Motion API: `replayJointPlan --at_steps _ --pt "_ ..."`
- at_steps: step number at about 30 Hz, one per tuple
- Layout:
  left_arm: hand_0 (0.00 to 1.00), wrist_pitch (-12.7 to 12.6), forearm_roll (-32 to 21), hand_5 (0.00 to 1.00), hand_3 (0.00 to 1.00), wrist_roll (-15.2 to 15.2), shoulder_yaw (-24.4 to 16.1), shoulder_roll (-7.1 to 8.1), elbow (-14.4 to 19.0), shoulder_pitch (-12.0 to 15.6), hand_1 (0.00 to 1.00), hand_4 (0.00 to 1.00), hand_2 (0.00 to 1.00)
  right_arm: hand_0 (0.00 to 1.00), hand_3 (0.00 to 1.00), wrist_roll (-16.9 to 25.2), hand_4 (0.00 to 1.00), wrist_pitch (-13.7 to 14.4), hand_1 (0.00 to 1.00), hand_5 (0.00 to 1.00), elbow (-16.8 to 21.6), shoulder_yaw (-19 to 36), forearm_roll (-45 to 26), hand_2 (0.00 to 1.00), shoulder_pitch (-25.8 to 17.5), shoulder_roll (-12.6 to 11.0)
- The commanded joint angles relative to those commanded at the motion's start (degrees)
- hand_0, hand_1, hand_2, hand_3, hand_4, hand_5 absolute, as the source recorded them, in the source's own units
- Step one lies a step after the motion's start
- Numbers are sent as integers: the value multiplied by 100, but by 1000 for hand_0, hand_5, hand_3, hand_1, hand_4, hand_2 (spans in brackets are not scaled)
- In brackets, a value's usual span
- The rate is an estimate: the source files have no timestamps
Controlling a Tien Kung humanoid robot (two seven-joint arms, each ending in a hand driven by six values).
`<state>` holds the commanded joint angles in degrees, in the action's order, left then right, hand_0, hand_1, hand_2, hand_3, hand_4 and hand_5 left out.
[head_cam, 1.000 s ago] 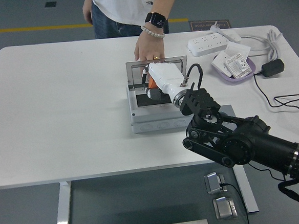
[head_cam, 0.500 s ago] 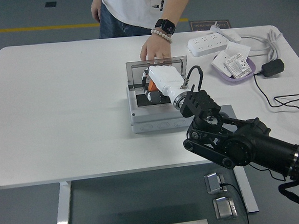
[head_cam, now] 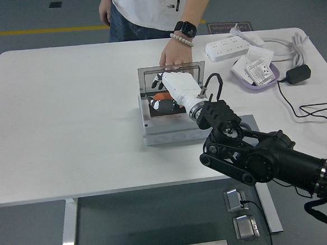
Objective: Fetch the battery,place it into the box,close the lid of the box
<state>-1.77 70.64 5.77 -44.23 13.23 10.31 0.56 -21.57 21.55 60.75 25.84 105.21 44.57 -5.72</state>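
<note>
A grey box (head_cam: 169,127) stands mid-table with its clear lid (head_cam: 146,79) upright at the back. The orange and black battery (head_cam: 162,99) lies inside the box. My right hand (head_cam: 157,79), white with a black arm behind it, hovers over the box's right half. Its fingers are relaxed just above the battery and hold nothing. A person's hand (head_cam: 176,56) rests on the lid's top edge. My right hand hides part of the box's inside.
At the back right are a white power strip (head_cam: 228,48), a purple tray (head_cam: 249,84) holding white items, a black adapter (head_cam: 298,74) and loose cables (head_cam: 314,111). The person stands at the far edge.
The battery has dropped out of my right hand's fingers and now lies in the box. The fingers have lifted slightly. The person's hand has slid right along the lid.
</note>
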Motion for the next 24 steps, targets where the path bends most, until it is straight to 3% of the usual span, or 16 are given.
replayJointPlan --at_steps 8,17,18,23,24 --pt "388 8 7 2 503 15 0 -21 0 11 595 2 533 689 660 47 765 67 625 539 239 99 -305 635 -82 -88" --pt "389 23 -3 2 504 35 19 -52 0 36 595 2 533 691 655 85 770 -162 627 555 1100 739 -1039 634 -284 -496" --pt "389 25 4 2 504 38 16 -55 0 39 596 2 534 602 643 72 768 -205 570 568 1200 813 -1074 617 -293 -537" --pt "389 35 9 2 504 45 30 -65 0 43 596 2 534 602 643 30 768 -392 570 568 1501 1056 -1283 617 -234 -669" --pt "388 38 17 2 503 48 26 -66 0 39 596 2 535 525 620 41 761 -409 497 569 1496 1082 -1339 579 -194 -678"
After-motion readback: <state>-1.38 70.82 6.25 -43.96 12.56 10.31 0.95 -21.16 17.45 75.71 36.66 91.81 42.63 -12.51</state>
